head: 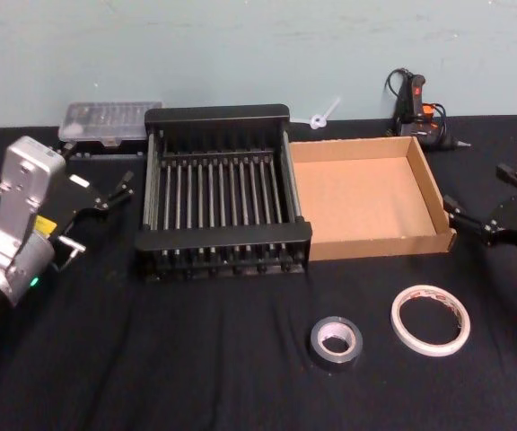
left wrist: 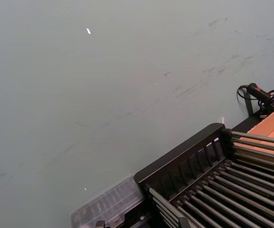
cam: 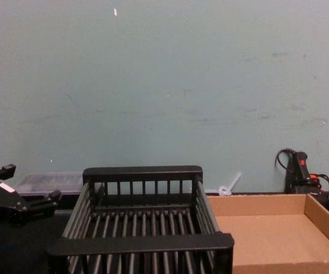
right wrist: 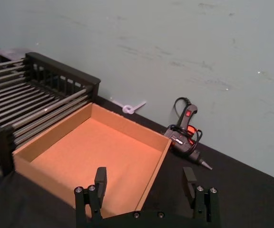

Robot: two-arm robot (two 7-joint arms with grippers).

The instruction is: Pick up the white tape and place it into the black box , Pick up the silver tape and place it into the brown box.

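Sitting untouched on the tabletop near the front edge, white tape and silver tape both need moving; black box and brown box hold nothing, left gripper and right gripper flank them, jaws apart.

L arm at 9 o'clock, left gripper aiming toward 2, fingers apart. R arm at 3 o'clock, right gripper aiming toward 10, fingers spread wide.

glue gun | clear plastic case | black tablecloth
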